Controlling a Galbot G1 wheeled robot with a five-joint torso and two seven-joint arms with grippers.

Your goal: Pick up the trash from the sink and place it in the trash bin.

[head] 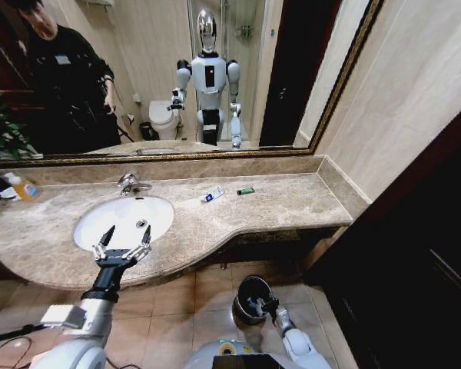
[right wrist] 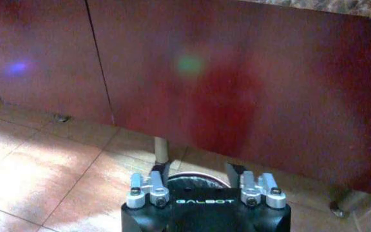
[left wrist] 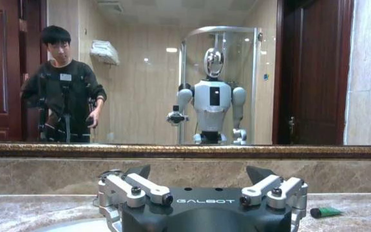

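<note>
The white oval sink (head: 100, 231) with its chrome faucet (head: 129, 183) is set in the beige marble counter. My left gripper (head: 128, 229) hovers open and empty over the basin's front rim, facing the mirror (left wrist: 198, 171). The trash lies on the counter right of the basin: a white tube with a blue mark (head: 211, 195) and a small dark-green piece (head: 246, 191) (left wrist: 325, 211). Low by the floor, my right gripper (head: 267, 304) (right wrist: 196, 166) is half open at the rim of the round black trash bin (head: 250, 296) (right wrist: 195, 181).
An orange-capped bottle (head: 23, 187) stands at the counter's far left beside a plant (head: 0, 127). A large mirror (head: 215, 77) backs the counter. A dark red cabinet front (right wrist: 205, 87) runs under the counter, above the tiled floor (head: 184, 307). A dark wall closes the right side.
</note>
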